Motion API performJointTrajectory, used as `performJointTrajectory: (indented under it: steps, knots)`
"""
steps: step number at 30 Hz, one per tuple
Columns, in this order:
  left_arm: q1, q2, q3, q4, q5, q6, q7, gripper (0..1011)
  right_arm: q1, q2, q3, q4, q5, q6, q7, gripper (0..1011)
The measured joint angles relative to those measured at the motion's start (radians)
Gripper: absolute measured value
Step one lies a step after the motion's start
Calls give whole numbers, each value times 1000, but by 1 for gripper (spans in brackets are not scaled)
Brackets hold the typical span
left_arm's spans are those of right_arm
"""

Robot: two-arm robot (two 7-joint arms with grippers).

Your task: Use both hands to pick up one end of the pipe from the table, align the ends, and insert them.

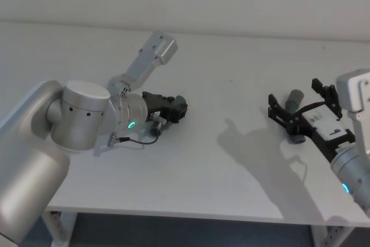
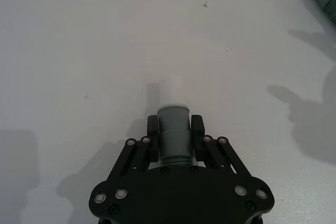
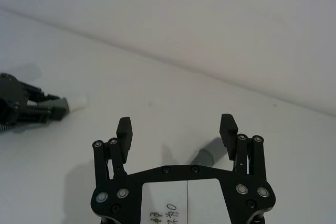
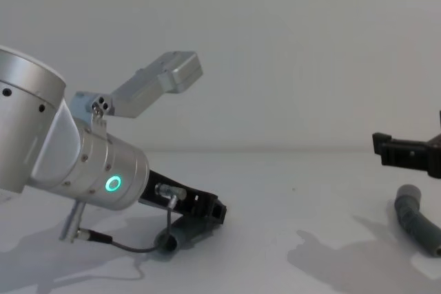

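Observation:
My left gripper (image 1: 178, 108) is shut on one grey pipe piece (image 2: 173, 135), low over the table (image 1: 219, 160). The white spigot end (image 2: 170, 90) sticks out past the fingertips. From the chest, the same piece (image 4: 180, 232) hangs under the left gripper (image 4: 209, 213), close to the tabletop. The second grey pipe piece (image 1: 297, 100) lies on the table at the right. My right gripper (image 1: 296, 93) hovers open above it, one finger on each side. In the right wrist view this bent piece (image 3: 207, 153) lies beyond the open right gripper (image 3: 176, 128). From the chest it (image 4: 417, 218) lies below a right finger (image 4: 403, 151).
The pale wall meets the table at the back. A thin grey cable (image 1: 139, 140) loops from the left wrist to the left gripper. The left wrist camera rises above the left gripper. Bare tabletop lies between the two grippers.

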Motion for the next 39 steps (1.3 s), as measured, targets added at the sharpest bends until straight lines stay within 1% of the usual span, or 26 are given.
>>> performJointTrajectory:
  steps: [1, 5, 6, 7, 10, 11, 14, 17, 20, 21, 24, 28, 32, 39]
  knots:
    - [0, 0, 0, 0, 0, 0, 0, 347, -3, -3, -4, -11, -8, 26, -10, 998]
    - [0, 0, 0, 0, 0, 0, 0, 347, -8, -20, -14, -37, -29, 98, -40, 998]
    - [0, 0, 0, 0, 0, 0, 0, 347, -8, -26, -17, -42, -33, 111, -46, 998]
    - [0, 0, 0, 0, 0, 0, 0, 347, -7, -38, -22, -48, -40, 138, -59, 998]
    - [0, 0, 0, 0, 0, 0, 0, 347, -3, -57, -29, -53, -51, 179, -81, 998]
    - [0, 0, 0, 0, 0, 0, 0, 347, 1, -72, -35, -54, -56, 198, -93, 998]
    - [0, 0, 0, 0, 0, 0, 0, 347, 11, -99, -42, -54, -64, 235, -116, 998]
    - [0, 0, 0, 0, 0, 0, 0, 347, 29, -138, -52, -45, -74, 282, -144, 998]
    - [0, 0, 0, 0, 0, 0, 0, 347, 40, -159, -56, -36, -78, 311, -158, 998]
    - [0, 0, 0, 0, 0, 0, 0, 347, 48, -171, -58, -31, -81, 328, -166, 998]
    - [0, 0, 0, 0, 0, 0, 0, 347, 63, -191, -63, -17, -84, 354, -176, 998]
    - [0, 0, 0, 0, 0, 0, 0, 347, 81, -208, -67, 2, -91, 381, -185, 998]
    - [0, 0, 0, 0, 0, 0, 0, 347, 97, -216, -68, 19, -98, 396, -189, 998]
    - [0, 0, 0, 0, 0, 0, 0, 347, 139, -228, -69, 73, -117, 415, -196, 998]
